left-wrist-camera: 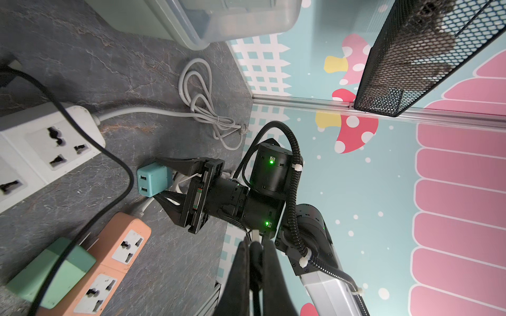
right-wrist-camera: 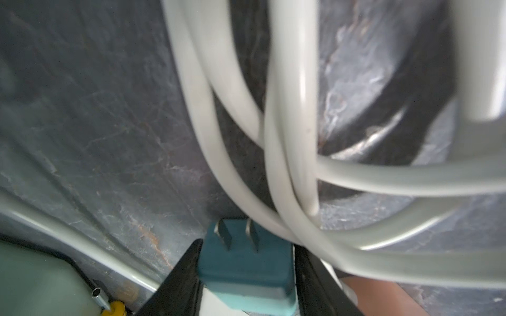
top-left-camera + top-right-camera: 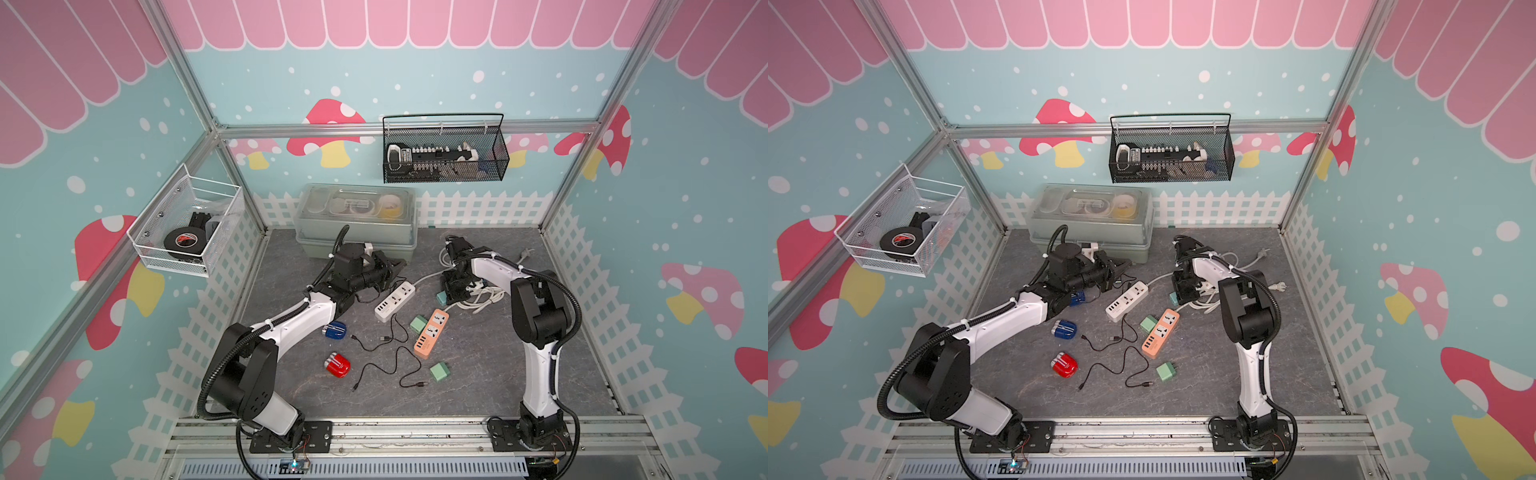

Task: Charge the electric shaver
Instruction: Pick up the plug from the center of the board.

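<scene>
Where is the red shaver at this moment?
In both top views the red shaver lies on the table, on the left arm's side, in front of a blue shaver, beside a loose black cable.

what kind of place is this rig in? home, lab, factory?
Probably a staged robot test cell, not a real home: bare aluminium-profile frame, printed mushroom-and-fence wall panels, and two white-and-black robot arms bolted to a metal rail beside a grey stone-look tabletop.
</scene>
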